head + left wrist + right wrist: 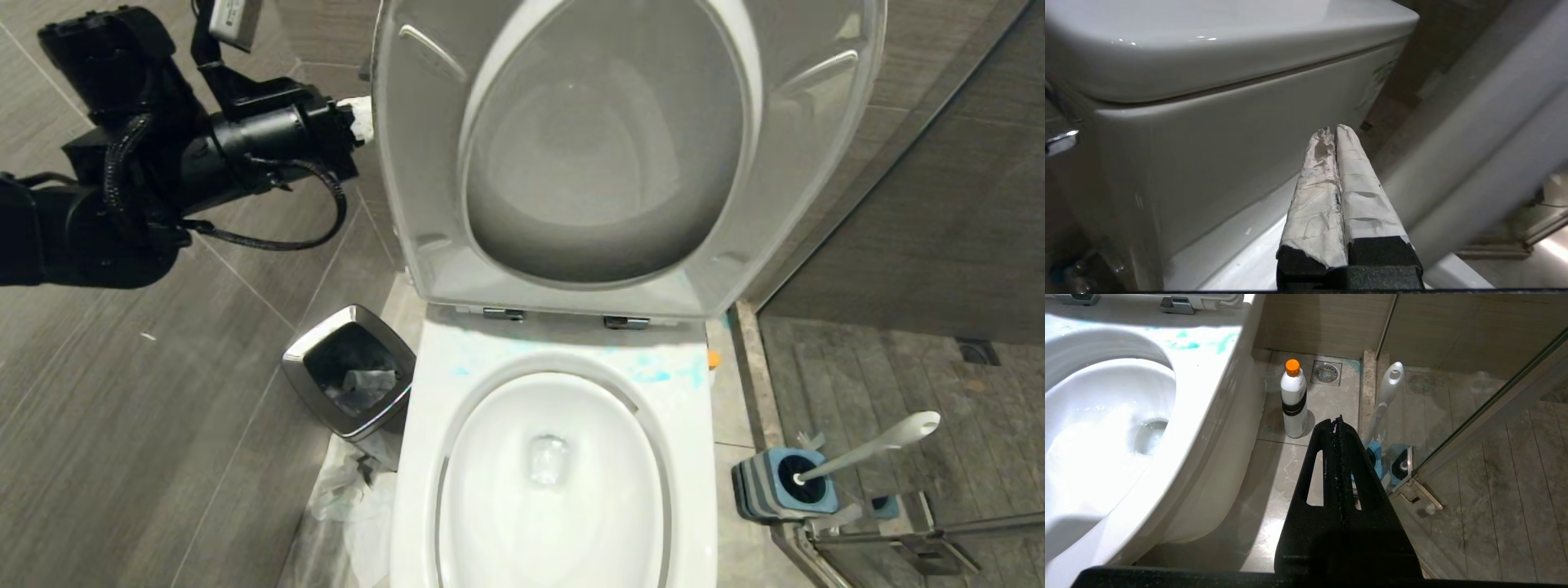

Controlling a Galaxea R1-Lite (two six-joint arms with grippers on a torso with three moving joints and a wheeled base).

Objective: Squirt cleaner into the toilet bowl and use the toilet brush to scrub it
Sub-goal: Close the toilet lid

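toilet bowl sits open with lid raised, cleaner smeared on its rim, toilet brush parked in its holder. left gripper, fingers together and empty, points at the cistern. right gripper, fingers together, hangs above the floor near a bottle, probably idle.

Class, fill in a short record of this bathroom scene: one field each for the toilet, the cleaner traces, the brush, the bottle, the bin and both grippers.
Toilet: glossy white ceramic toilet bowl, seat and lid raised
Cleaner: turquoise-blue cleaner smears on the rim near the hinges
Brush: white-handled toilet brush standing in its blue-and-grey holder, right of the bowl
Bottle: white bottle with orange cap on the floor beside the bowl
Bin: square steel bin, left of the bowl
Left gripper: raised beside the cistern, jaws shut, empty
Right gripper: low near the brush, jaws shut, empty
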